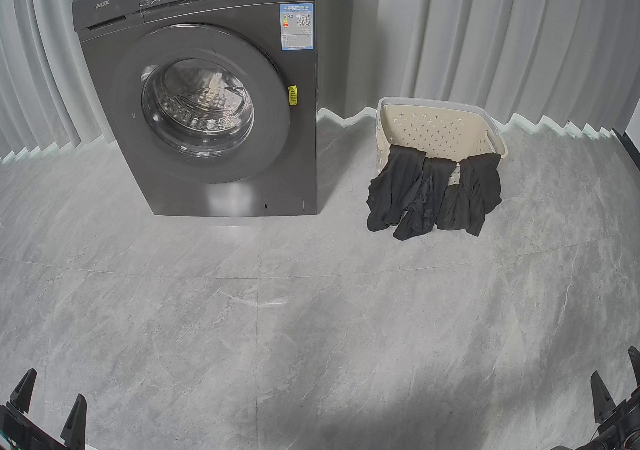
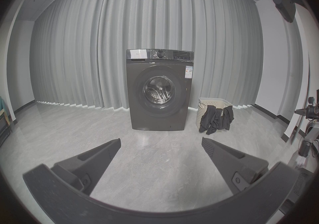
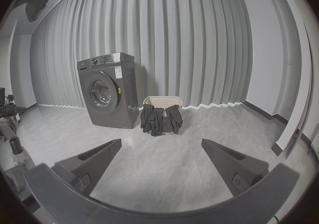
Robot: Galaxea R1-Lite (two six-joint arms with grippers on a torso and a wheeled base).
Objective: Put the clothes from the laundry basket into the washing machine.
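clothes (image 1: pixel 427 195) are draped over the laundry basket (image 1: pixel 433 128) rim, probably for easy grabbing, while left gripper (image 2: pixel 160 140) and right gripper (image 3: pixel 161 140) fingers are held spread, empty

A dark grey front-loading washer (image 1: pixel 200 105) stands upright on the floor (image 1: pixel 320 338), its round glass door shut and the steel drum visible through it. Clear film covers the control panel. To its right, slightly apart, sits a cream perforated basket (image 1: pixel 437 128). Dark clothes (image 1: pixel 433 195) are draped over the basket's front rim and hang down its outside, reaching the floor.
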